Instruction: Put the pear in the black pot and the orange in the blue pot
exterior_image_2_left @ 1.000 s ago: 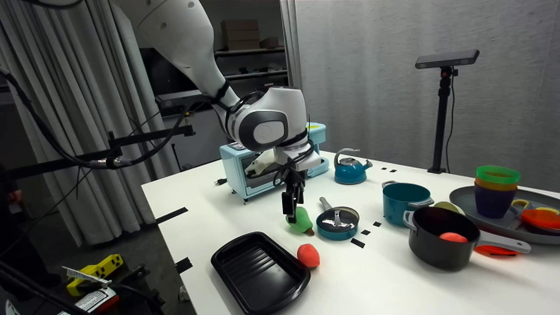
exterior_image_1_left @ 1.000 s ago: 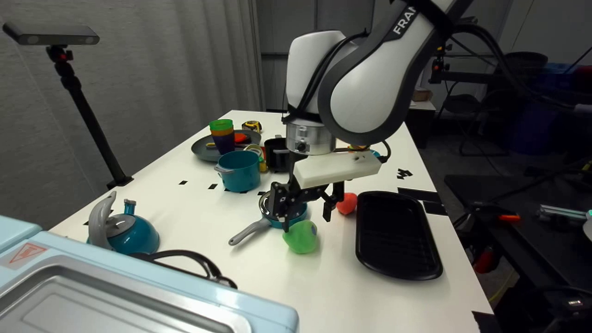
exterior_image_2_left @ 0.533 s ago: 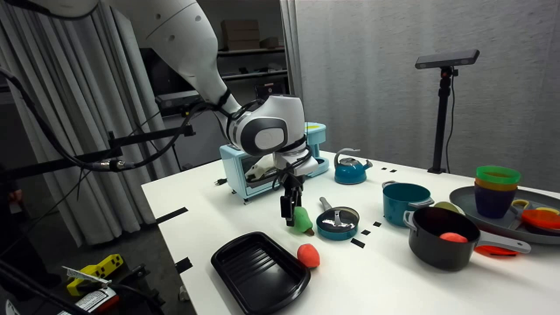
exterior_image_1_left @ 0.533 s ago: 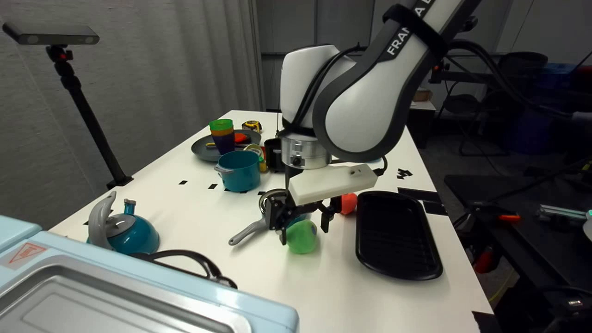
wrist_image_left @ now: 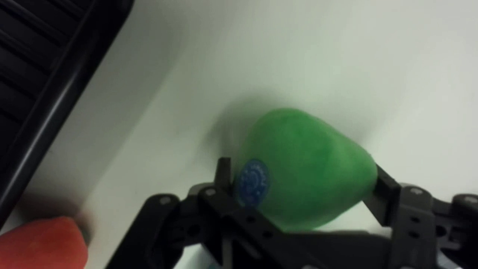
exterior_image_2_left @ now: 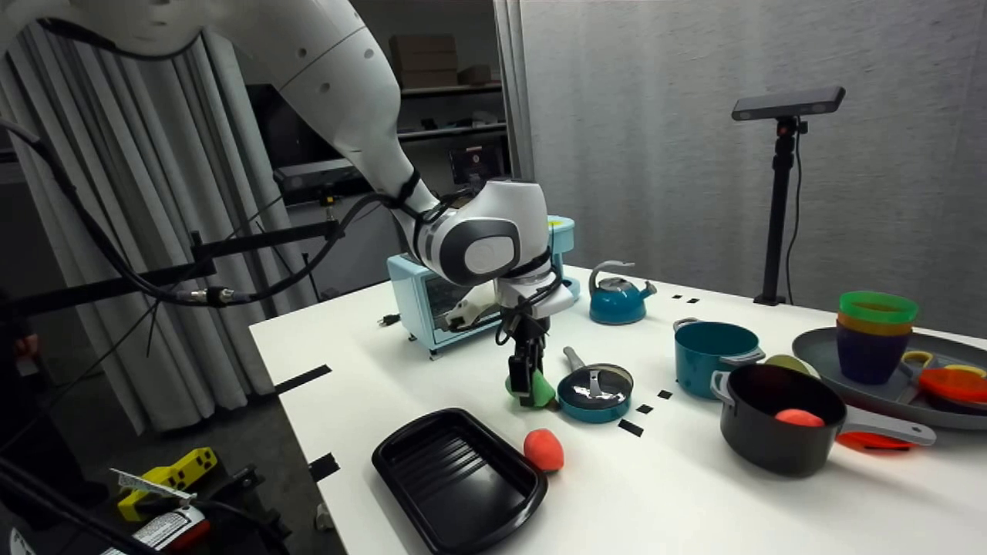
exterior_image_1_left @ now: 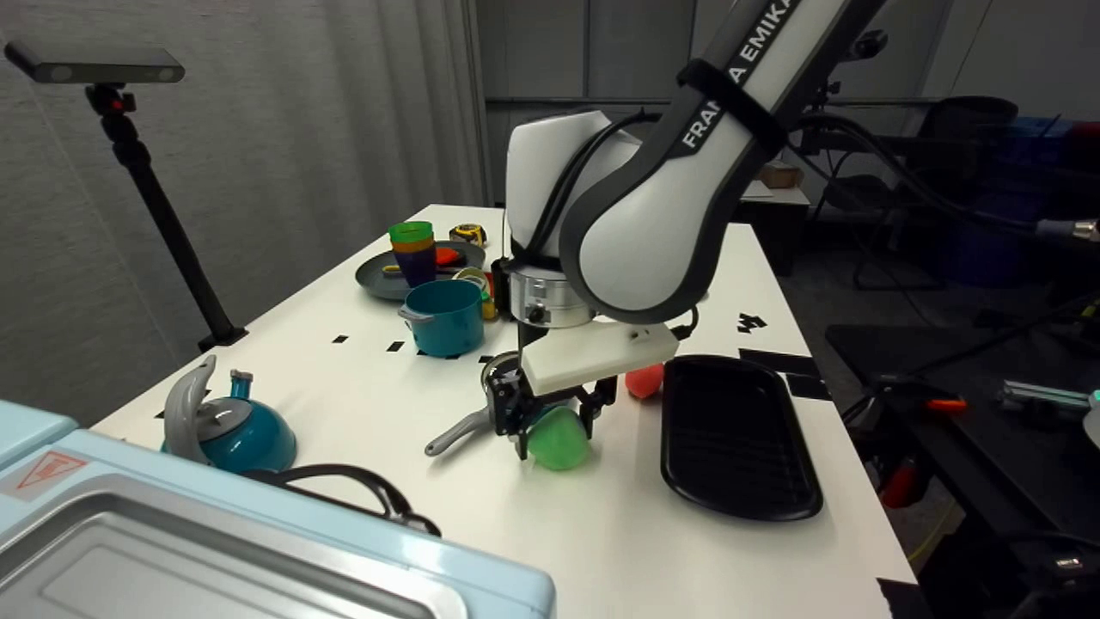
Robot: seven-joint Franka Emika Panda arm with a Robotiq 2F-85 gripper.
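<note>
The green pear (exterior_image_1_left: 560,447) lies on the white table, with a blue sticker showing in the wrist view (wrist_image_left: 298,149). My gripper (wrist_image_left: 303,183) has a finger against each end of the pear and is still closing on it; it also shows in both exterior views (exterior_image_1_left: 554,437) (exterior_image_2_left: 526,389). The black pot (exterior_image_2_left: 779,443) holds a red-orange fruit (exterior_image_2_left: 800,418); the arm mostly hides this pot in an exterior view (exterior_image_1_left: 502,297). The blue pot (exterior_image_2_left: 698,361) stands beside it (exterior_image_1_left: 447,322). Another red-orange fruit (exterior_image_2_left: 544,451) lies by the tray. I cannot tell which fruit is the orange.
A black ribbed tray (exterior_image_2_left: 463,478) lies beside the red-orange fruit. A small lidded blue pan (exterior_image_2_left: 595,401) stands close to the pear. A blue kettle (exterior_image_1_left: 245,434) and a light-blue oven (exterior_image_2_left: 428,301) stand farther off. A grey plate (exterior_image_2_left: 817,358) carries stacked cups (exterior_image_2_left: 871,347).
My gripper has moved down over the pear. Its fingers have drawn closer together onto the pear, and the pear has shifted slightly. The pots, tray and other fruits have not moved.
</note>
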